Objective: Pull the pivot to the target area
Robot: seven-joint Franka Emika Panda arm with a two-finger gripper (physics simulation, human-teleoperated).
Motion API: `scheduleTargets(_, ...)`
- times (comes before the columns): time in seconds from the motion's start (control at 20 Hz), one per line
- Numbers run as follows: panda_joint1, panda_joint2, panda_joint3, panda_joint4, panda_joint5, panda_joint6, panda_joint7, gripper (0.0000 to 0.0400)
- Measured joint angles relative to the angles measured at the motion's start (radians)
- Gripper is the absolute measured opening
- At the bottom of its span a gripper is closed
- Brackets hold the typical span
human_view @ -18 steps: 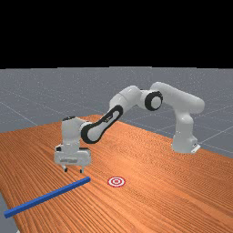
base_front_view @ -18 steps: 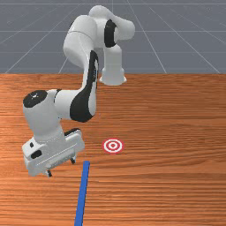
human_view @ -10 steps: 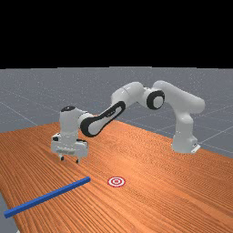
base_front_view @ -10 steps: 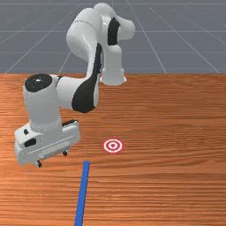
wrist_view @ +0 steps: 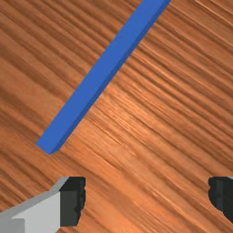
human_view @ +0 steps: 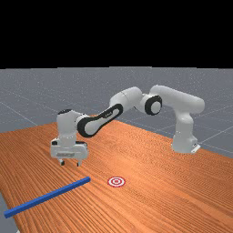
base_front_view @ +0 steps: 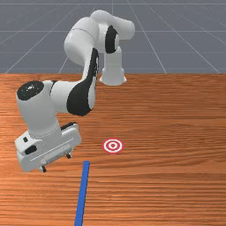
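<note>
Your gripper [base_front_view: 56, 162] now stands slightly lower than in the preceding pictures of half a second ago, though above its height in the earliest pair. The blue bar [base_front_view: 82, 194], taken as the pivot, and the red-and-white target [base_front_view: 112, 145] are unmoved, so you record no progress in the pull itself. Fingers found wide apart, nothing held. The bar lies flat on the table [base_front_view: 176, 132], its near end just beside your gripper, toward the front view's right, and short of the target. Contact with the bar appears to be your next requirement.
</note>
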Motion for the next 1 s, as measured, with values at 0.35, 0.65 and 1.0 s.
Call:
scheduleTargets(0.35, 0.019, -0.030, 0.015, -0.066, -0.023, 0.025, -0.098, 0.0400)
scheduleTargets(0.65, 0.052, -0.049, 0.005, -0.106, -0.003, 0.048, 0.040, 0.0400)
scheduleTargets(1.0, 0.075, -0.071, 0.003, -0.149, 0.001, 0.071, 0.084, 0.0400)
